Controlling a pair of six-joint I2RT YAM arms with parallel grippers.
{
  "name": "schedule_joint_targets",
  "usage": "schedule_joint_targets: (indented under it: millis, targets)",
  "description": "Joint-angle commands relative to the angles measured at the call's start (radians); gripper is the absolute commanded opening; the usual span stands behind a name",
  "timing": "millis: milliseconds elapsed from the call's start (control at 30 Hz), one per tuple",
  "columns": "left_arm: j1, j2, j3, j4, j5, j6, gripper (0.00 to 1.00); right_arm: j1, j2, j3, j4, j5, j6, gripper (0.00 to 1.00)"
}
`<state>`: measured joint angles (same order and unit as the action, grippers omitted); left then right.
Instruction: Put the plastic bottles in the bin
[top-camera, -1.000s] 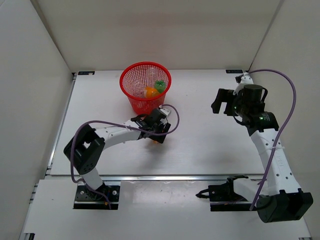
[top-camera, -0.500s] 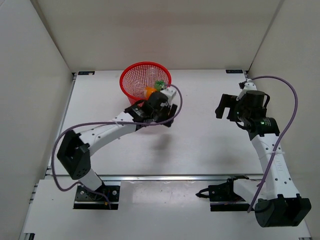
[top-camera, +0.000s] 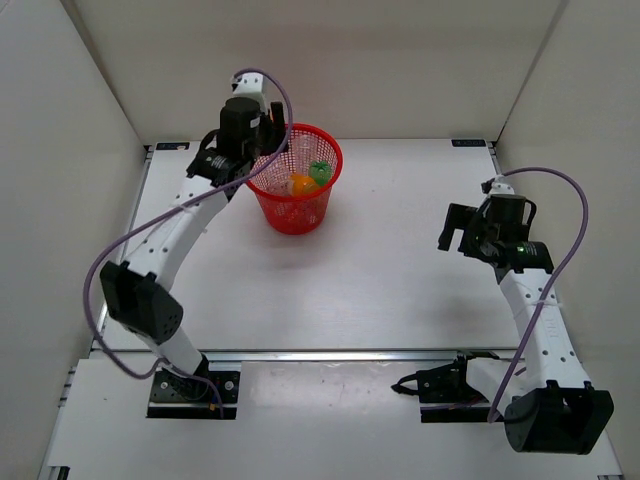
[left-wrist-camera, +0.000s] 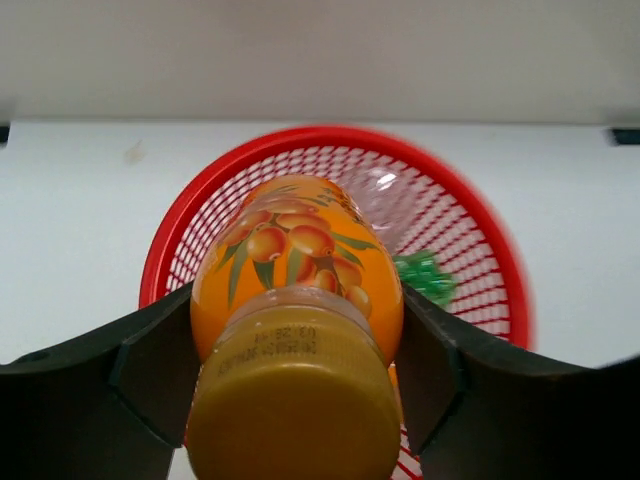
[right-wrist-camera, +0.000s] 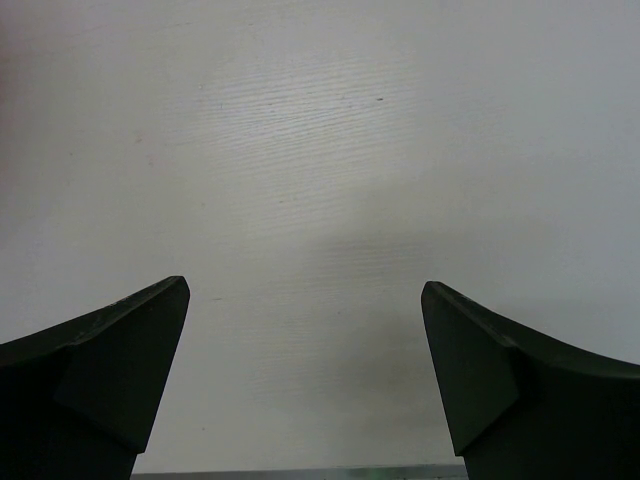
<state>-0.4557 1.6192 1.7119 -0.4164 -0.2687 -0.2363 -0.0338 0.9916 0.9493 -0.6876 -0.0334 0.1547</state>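
My left gripper (left-wrist-camera: 297, 302) is opening around an orange bottle (left-wrist-camera: 295, 250) with a fruit label, cap toward the camera. It hangs over the red mesh bin (left-wrist-camera: 168, 258). In the top view the left gripper (top-camera: 266, 140) is above the left rim of the bin (top-camera: 331, 150), and the arm hides that bottle. Inside the bin lie another orange bottle (top-camera: 300, 185), a green bottle (top-camera: 320, 170) and a clear bottle (left-wrist-camera: 385, 195). My right gripper (top-camera: 452, 228) stands open over bare table at the right, with nothing between its fingers (right-wrist-camera: 130, 340).
White walls close the table (top-camera: 400, 280) in on the left, back and right. The bin stands at the back, left of centre. Purple cables loop off both arms.
The left arm has lifted the orange bottle from the table in front of the bin and swung it up over the bin's left rim. The right arm has drawn back slightly toward the near side.
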Motion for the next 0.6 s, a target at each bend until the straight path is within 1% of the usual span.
schedule_joint_targets:
  millis: [0, 33, 100, 133, 200, 267, 300, 367, 433, 467, 500, 533, 567]
  targets:
    - [0.015, 0.054, 0.009, -0.047, -0.018, 0.017, 0.82, 0.003, -0.005, -0.006, 0.019, 0.02, -0.004, 0.99]
    - [0.009, 0.06, 0.011, -0.042, -0.029, 0.031, 0.99, -0.001, -0.005, -0.009, 0.014, 0.024, -0.003, 0.99]
    - [0.017, 0.07, 0.04, -0.065, -0.044, 0.031, 0.98, -0.021, 0.001, 0.006, -0.003, 0.012, -0.006, 0.99]
    - [0.028, 0.074, 0.092, -0.096, -0.038, 0.023, 0.99, -0.024, 0.005, 0.015, -0.012, 0.01, 0.002, 0.99]
    - [0.038, 0.052, 0.109, -0.13, -0.034, 0.018, 0.99, -0.026, 0.001, 0.016, -0.015, 0.003, -0.013, 0.99]
    - [0.029, 0.01, 0.08, -0.125, -0.04, 0.029, 0.99, -0.017, -0.01, -0.001, -0.009, 0.004, -0.015, 0.99]
    - [0.017, -0.005, 0.063, -0.131, -0.07, 0.031, 0.99, -0.005, -0.007, -0.003, -0.007, 0.012, -0.02, 0.99]
    - [0.009, -0.06, 0.042, -0.178, -0.075, 0.011, 0.99, -0.002, -0.01, -0.004, -0.018, 0.0, -0.008, 0.99]
    - [0.017, -0.114, -0.039, -0.229, -0.063, -0.029, 0.99, -0.017, 0.005, -0.009, -0.042, -0.003, 0.0, 1.0]
    - [0.028, -0.171, -0.073, -0.248, -0.066, -0.061, 0.99, -0.017, 0.012, -0.012, -0.053, -0.005, 0.003, 0.99]
    - [0.029, -0.242, -0.168, -0.252, -0.064, -0.075, 0.99, -0.027, 0.015, -0.017, -0.055, 0.003, 0.003, 0.99]
    - [0.014, -0.283, -0.266, -0.259, -0.072, -0.084, 0.98, -0.025, 0.016, -0.018, -0.065, 0.004, 0.011, 0.99]
    - [0.012, -0.356, -0.308, -0.268, -0.096, -0.106, 0.99, -0.023, 0.021, -0.024, -0.072, 0.01, 0.009, 0.99]
